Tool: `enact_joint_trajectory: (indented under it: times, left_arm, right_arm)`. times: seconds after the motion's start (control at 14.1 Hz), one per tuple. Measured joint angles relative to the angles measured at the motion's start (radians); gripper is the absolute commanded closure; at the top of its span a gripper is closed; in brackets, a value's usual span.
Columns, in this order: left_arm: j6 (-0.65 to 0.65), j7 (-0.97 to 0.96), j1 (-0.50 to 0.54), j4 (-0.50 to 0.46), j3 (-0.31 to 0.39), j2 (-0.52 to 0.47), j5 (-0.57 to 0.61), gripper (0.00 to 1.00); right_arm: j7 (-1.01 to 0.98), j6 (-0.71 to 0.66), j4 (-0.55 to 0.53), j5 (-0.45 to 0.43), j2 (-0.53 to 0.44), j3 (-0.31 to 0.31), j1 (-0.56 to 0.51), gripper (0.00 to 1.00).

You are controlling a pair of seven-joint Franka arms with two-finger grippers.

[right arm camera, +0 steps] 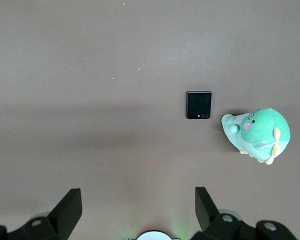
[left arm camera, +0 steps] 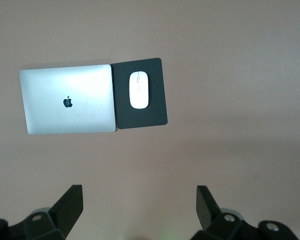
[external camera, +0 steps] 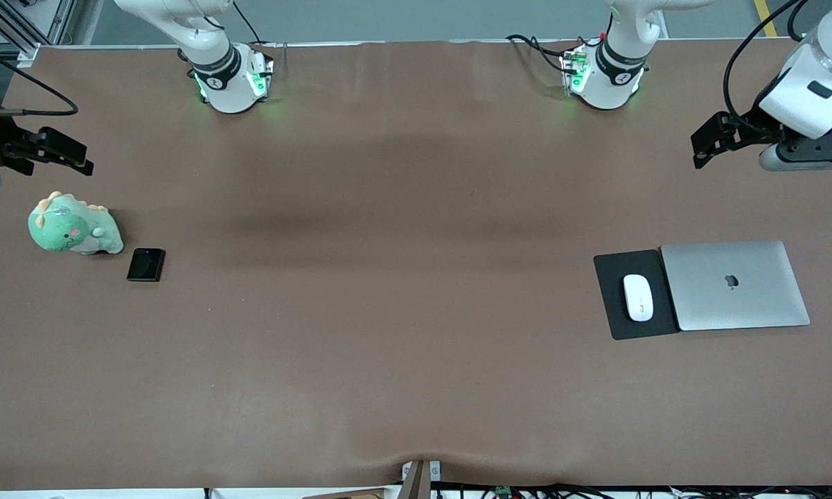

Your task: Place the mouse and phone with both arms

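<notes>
Already, nearest the front camera, the mouse lies on a black mouse pad that touches a closed silver laptop toward the left arm's end of the table. A little farther from the camera, toward the right arm's end, the phone lies flat just beside a green plush dinosaur. Farthest, both grippers hang high near the table's ends: the left gripper above bare table, the right gripper above bare table, each with fingers spread apart and nothing between them.

Judging by this, either placing is finished and the arms wait, or no pickup has begun; the frames alone cannot settle which. If picking comes next, each arm would need to descend over its own object and straddle its narrow width.

The left wrist view shows the mouse's grey centre line; the right wrist view shows the phone's camera dots, which the front view does not.
</notes>
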Motion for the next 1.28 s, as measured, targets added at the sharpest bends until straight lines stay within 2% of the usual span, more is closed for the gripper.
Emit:
enact_joint_trajectory:
  times: [1.28]
  left_arm:
    - [-0.042, 0.000, -0.015, 0.025, 0.019, 0.010, 0.000, 0.00]
  right_arm:
    - [-0.001, 0.050, 0.004, 0.000, 0.026, -0.002, -0.006, 0.00]
